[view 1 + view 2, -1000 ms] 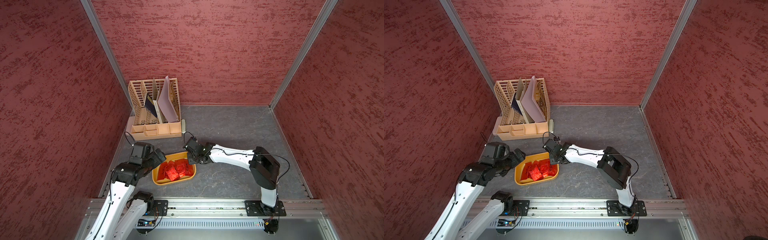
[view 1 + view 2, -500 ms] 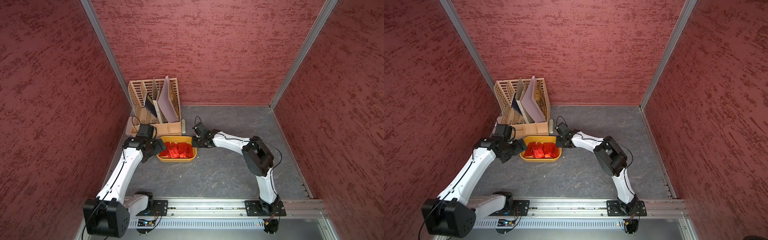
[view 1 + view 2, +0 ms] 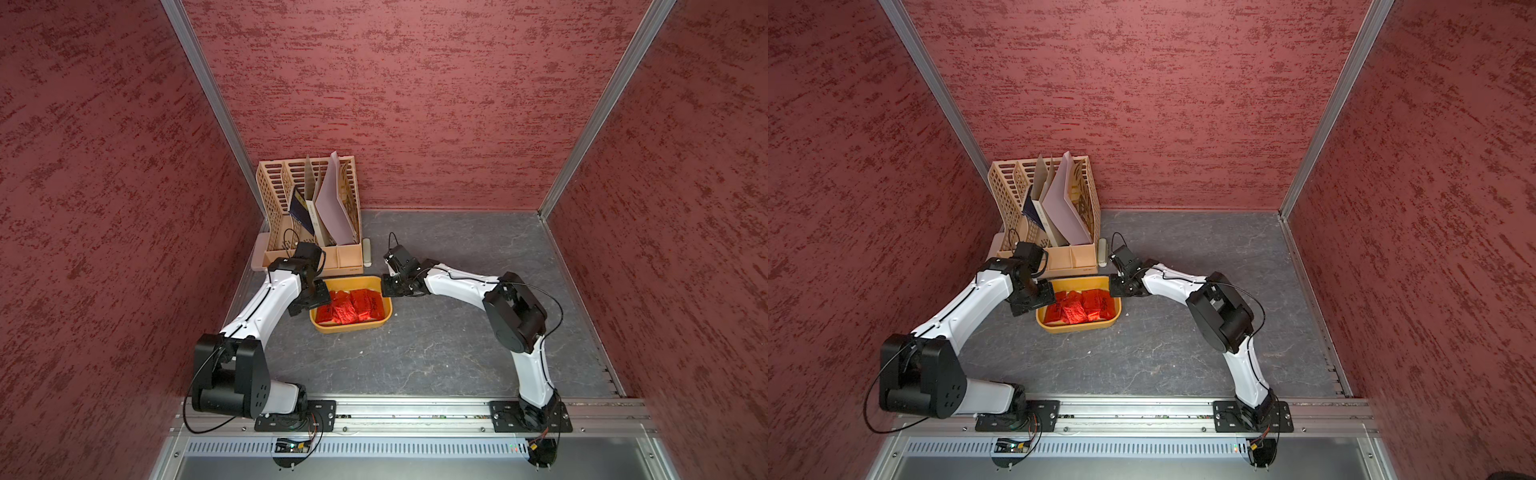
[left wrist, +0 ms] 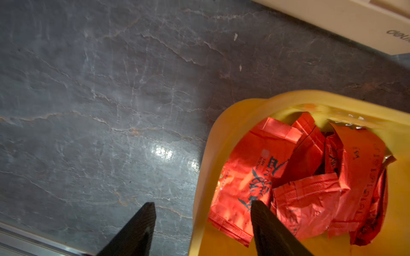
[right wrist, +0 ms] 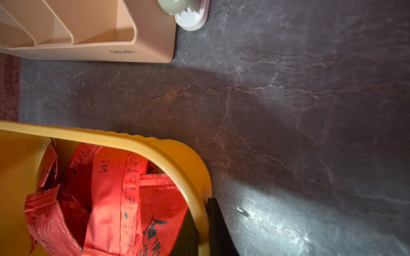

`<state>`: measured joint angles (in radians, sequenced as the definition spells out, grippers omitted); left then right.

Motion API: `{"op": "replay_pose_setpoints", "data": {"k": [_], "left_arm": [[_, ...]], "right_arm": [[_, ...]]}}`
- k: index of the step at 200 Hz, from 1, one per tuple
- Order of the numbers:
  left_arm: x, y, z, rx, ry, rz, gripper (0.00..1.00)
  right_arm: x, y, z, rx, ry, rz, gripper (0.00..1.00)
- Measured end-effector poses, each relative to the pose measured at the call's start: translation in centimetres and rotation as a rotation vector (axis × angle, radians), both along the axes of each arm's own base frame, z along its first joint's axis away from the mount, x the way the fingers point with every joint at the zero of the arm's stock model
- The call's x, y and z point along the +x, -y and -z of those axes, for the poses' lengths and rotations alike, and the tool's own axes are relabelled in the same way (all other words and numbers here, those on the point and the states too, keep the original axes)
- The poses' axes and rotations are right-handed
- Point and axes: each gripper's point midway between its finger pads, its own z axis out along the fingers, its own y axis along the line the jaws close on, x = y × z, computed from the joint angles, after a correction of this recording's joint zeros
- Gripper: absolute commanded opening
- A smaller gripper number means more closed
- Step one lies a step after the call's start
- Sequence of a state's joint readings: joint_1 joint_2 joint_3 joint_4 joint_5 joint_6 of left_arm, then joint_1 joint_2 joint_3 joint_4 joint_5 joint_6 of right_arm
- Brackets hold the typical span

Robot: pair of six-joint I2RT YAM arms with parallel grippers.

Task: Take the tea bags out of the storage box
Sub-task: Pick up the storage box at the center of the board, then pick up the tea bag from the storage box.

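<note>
Wrist views: right end effector (image 5: 202, 223) pinches storage box (image 5: 133, 143); left end effector (image 4: 202, 205), spread, straddles rim.

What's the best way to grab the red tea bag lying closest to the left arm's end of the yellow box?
Come straight down from above and pinch the tea bag across its narrow width, near the middle. It seems to lie flat, mostly uncovered, hard against the storage box's wall, so the wall blocks any sideways approach.
</note>
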<state>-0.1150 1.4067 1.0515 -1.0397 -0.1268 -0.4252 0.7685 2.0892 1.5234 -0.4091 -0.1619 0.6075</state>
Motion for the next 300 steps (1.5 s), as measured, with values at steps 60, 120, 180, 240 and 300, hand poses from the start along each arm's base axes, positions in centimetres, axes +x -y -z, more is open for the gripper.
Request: {"op": "replay_pose_setpoints", "data": {"k": [60,120,180,240,300], "left_arm": [[0.4,0.6,1.3,0.049,-0.065,0.094,0.39],[0.2,0.5,1.9,0.060,-0.099,0.131,0.00],[0.3,1.2,1.0,0.025,-0.059,0.156,0.00],[0.5,2.0,0.2,-0.024,0.000,0.176,0.00],[0.1,2.0,0.3,-0.026,0.004,0.182,0.00]], "right_arm": [[-0.2,-0.1,0.0,0.000,0.001,-0.020,0.00],[0.0,0.3,0.1,-0.009,0.002,-0.030,0.00],[-0.4,-0.1,-1.4,0.023,0.017,-0.069,0.58],[-2.0,1.6,-9.7,0.117,0.153,-0.140,0.63],[-2.9,1.4,-10.9,0.181,0.191,-0.192,0.63]]}}
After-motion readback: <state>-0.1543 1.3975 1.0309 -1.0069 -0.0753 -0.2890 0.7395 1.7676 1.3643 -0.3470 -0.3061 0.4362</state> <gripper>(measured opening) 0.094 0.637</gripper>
